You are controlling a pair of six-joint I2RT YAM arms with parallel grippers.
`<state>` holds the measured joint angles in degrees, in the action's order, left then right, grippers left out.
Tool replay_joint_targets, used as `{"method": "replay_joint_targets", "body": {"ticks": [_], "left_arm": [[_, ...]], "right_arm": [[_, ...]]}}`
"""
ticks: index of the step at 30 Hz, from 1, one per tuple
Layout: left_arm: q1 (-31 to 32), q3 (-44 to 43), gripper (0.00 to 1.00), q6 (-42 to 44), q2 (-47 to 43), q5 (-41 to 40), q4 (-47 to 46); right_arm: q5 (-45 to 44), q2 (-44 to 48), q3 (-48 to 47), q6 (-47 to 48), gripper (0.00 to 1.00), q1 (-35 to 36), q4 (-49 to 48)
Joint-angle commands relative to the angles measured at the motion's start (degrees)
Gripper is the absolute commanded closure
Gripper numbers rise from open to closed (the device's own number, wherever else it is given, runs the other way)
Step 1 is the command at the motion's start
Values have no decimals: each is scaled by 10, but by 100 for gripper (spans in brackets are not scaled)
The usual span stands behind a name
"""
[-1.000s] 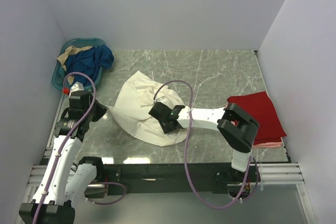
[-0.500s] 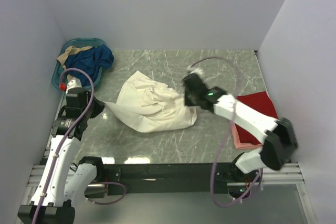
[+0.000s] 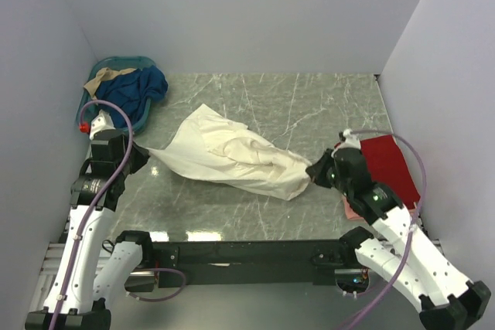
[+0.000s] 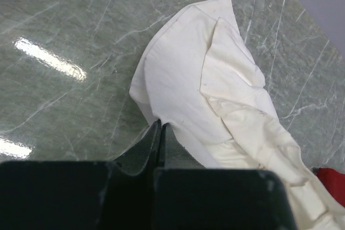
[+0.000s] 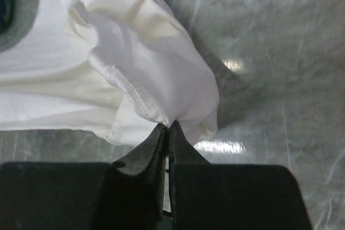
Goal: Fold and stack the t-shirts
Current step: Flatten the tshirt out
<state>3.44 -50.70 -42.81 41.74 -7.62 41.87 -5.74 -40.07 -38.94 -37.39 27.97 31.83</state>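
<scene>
Here, the left claw is pinched closed on one edge of the cream-white t-shirt. The jaws meet with only a thin layer of cloth between them. The right claw is likewise clamped on the same shirt, on a bunched fold at the opposite end, where a stitched hem runs into the jaws.

The shirt spans the gap between the two claws as a long, wrinkled diagonal band, drawn to a narrow point at the left grip. Its wider middle lies on the grey marbled counter, with loose folds piled along the half nearer the right claw.

Just to the outer side of the right claw lies a folded red t-shirt, flat on the counter. A pink t-shirt lies under it (only a narrow margin shows, close behind the claw).

Beyond the left claw, in the far corner of the counter, stands a teal plastic basket. It holds a crumpled blue garment and a tan garment, both well apart from either claw.
</scene>
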Motion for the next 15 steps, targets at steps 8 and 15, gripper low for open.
{"method": "replay_joint_targets", "body": {"ticks": [8, 15], "left_arm": [[-5, -21, 99, 4, -29, -29, 11], [-5, -12, 99, 1, -35, -21, 7]], "right_arm": [[95, 116, 119, -90, 58, -2, -7], [117, 45, 60, -32, 52, 3, -30]]}}
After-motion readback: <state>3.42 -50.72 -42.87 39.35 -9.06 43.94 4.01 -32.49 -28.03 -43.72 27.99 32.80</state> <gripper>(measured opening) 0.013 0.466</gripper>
